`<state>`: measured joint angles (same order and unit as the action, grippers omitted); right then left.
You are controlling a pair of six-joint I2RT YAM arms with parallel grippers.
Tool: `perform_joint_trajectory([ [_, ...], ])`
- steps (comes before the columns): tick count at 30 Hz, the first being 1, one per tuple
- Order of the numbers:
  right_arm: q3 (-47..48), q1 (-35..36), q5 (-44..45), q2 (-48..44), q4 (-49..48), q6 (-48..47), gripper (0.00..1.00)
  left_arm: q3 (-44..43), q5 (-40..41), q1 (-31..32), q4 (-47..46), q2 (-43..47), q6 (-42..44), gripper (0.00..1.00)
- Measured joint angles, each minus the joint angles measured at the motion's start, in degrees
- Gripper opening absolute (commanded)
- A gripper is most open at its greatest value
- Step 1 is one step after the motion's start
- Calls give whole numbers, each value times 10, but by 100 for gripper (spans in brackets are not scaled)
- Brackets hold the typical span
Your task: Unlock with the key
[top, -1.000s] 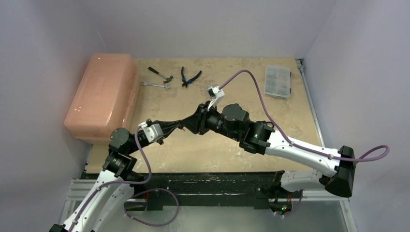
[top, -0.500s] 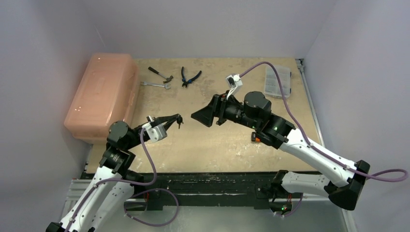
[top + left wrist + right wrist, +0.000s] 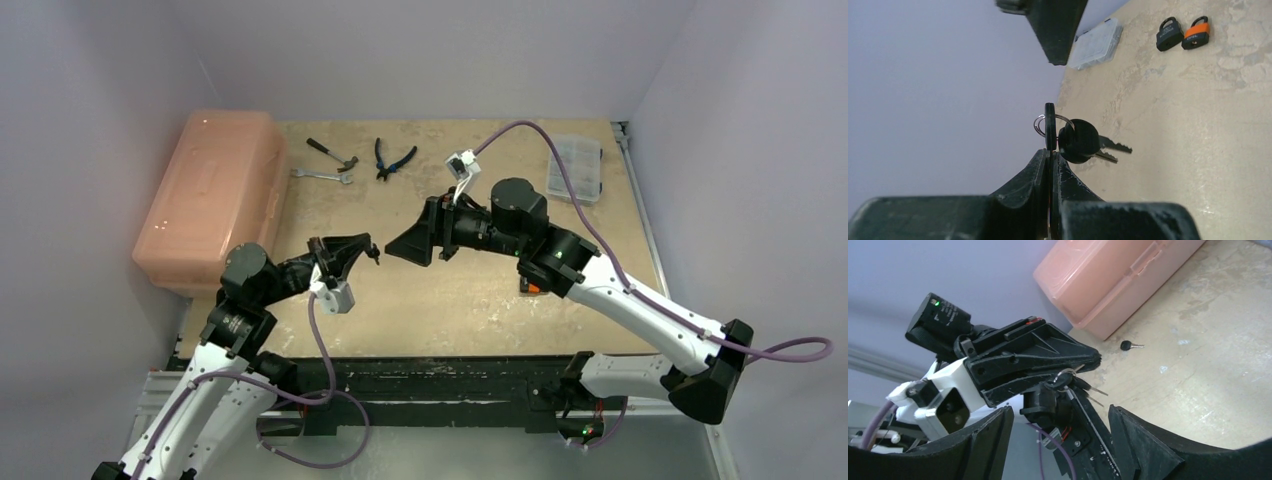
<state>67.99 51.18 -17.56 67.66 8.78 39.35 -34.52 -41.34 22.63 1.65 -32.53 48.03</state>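
The left tool (image 3: 1050, 156) is pinched shut on one key of the key bunch (image 3: 1075, 140), that key's head standing edge-on above the fingertips, the others dangling from the ring. The right tool (image 3: 400, 244) stands just beside the bunch, jaws wide and empty. The black padlock (image 3: 1170, 34) and orange padlock (image 3: 1196, 32) lie on the worktop (image 3: 1198, 150) well beyond the bunch. I judge the blade needs freeing and aiming before any approach.
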Motion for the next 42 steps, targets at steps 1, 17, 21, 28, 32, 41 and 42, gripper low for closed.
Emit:
perform_joint_trajectory([
  [1, 3, -1, -5, 1, 1, -2, 75, 0, -7, 0, 3, 0, 14, 0],
  [17, 14, -2, -108, 66, -37, 20, 58, 0, -64, 0, 5, 0, 101, 0],
  [21, 14, -2, -120, 79, -43, 31, 54, 0, -62, 0, -5, 0, 103, 0],
  [28, 14, -2, -122, 82, -60, 46, 45, 4, -58, 0, -18, 3, 103, 0],
  [32, 14, -2, -122, 90, -73, 55, 43, 7, -53, 0, -21, 3, 103, 0],
  [41, 14, -2, -125, 97, -81, 68, 40, 24, -33, 3, -28, 10, 122, 0],
  [42, 14, -2, -125, 97, -81, 69, 39, 24, -31, 4, -29, 10, 126, 0],
])
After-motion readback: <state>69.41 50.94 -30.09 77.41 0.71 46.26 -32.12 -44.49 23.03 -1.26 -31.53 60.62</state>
